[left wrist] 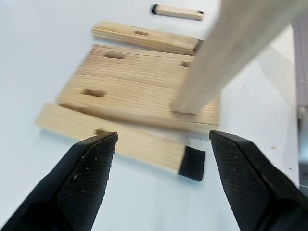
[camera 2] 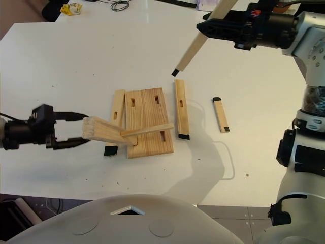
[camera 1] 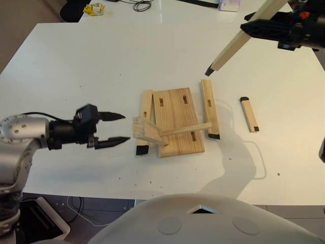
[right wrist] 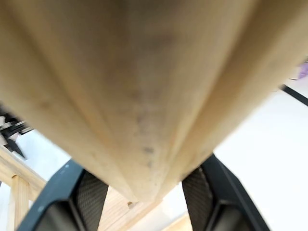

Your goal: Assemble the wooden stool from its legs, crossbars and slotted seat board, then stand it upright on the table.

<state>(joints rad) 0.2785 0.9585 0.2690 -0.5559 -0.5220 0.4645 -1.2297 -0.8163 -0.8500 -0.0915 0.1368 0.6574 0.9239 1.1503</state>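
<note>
Left black gripper (camera 1: 126, 127), jaws apart, hovers beside flat slotted pale-wood seat board (camera 1: 177, 107), mid white surface (camera 1: 76, 66). Right black gripper (camera 1: 256, 25), jaws clamped on long pale wooden leg (camera 1: 228, 51) w/ black foot, aloft beyond board. Prob. light, stiff, smooth: grip flat faces, mid-shaft.

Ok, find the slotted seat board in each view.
Left eye view: seat board mid-table.
Right eye view: seat board centre, slightly left.
Left wrist view: seat board just beyond the left gripper.
Right wrist view: cannot tell; the held leg blocks it.
Landmark: the short black-tipped crossbar lying apart.
</note>
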